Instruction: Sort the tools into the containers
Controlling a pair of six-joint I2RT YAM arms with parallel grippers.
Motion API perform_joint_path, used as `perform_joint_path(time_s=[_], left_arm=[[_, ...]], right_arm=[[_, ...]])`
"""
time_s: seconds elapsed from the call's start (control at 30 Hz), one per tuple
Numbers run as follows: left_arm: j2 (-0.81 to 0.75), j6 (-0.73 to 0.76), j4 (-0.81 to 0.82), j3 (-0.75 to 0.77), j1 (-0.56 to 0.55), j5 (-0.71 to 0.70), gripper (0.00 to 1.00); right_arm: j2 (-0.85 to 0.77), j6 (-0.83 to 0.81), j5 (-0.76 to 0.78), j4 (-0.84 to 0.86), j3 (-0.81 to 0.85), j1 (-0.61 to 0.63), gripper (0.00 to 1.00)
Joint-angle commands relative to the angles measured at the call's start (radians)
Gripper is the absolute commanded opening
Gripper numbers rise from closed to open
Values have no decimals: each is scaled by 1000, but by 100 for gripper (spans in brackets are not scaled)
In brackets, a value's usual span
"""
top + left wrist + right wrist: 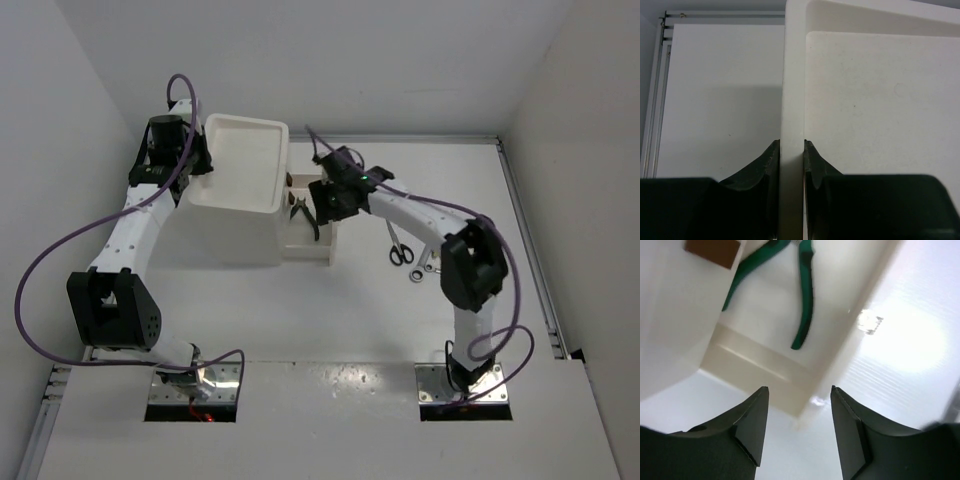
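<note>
Pliers with green handles lie loose in the pulled-out drawer of the white box; your right claw hangs just above them, jaws apart, holding nothing. Your left claw is pinched tight on the top tray rim. Scissors and a wrench lie on the table to the right of the box

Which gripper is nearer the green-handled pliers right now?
Right. The right gripper hangs open just above the drawer holding the green-handled pliers; the left gripper is clamped on the top tray rim, farther off.
</note>
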Motion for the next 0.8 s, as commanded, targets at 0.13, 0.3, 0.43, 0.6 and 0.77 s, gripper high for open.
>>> perform_joint_path(time_s=[0.13,0.3,0.43,0.6,0.77], left_arm=[[68,-60,-109,-52,7,-3,0],[68,-60,-109,-52,7,8,0],[59,-51,-109,-52,7,18,0],[50,-42,-109,-61,7,29,0],[50,-42,-100,-61,16,38,0]], right_arm=[[-228,-3,-344,216,-154,-211,53],[-157,89,-761,359,-270,-376,53],[-22,283,-1044,599,-333,-459,44],[108,685,-1216,1120,-471,-510,36],[246,952,-1256,1428,-496,-530,35]])
